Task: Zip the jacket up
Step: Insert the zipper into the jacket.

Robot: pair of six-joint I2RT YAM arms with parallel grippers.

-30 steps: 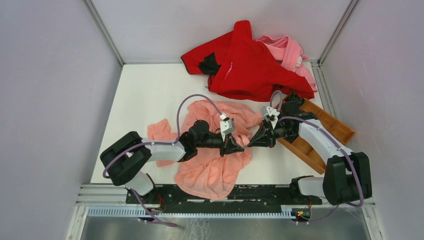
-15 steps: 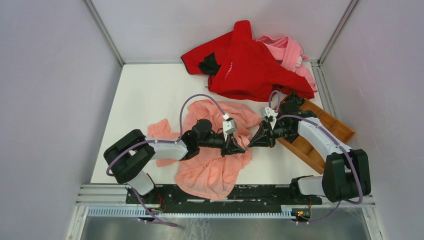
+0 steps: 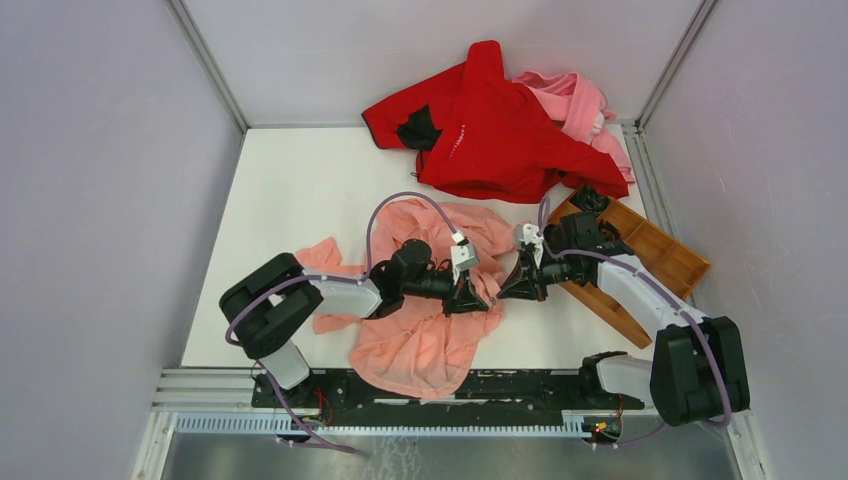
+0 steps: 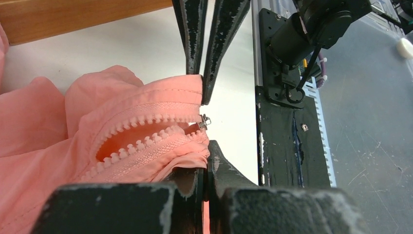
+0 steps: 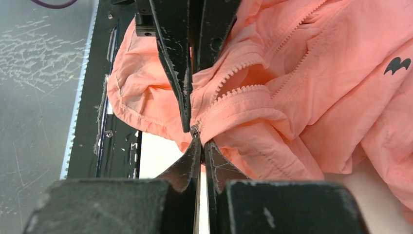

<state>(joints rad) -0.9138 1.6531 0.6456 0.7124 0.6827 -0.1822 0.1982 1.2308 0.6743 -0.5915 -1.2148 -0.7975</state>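
Jaws: left gripper (image 4: 205, 162) is clamped on jacket (image 4: 53, 122), right gripper (image 5: 200, 144) is too; zipper pull (image 5: 194, 130) should be pinched squarely.

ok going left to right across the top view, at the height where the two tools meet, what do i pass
bulk of the jacket → left tool → right tool → wooden tray

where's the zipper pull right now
The zipper pull sits at the right edge of the jacket in the top view, between the tips of the left tool and the right tool, where the teeth rows meet.
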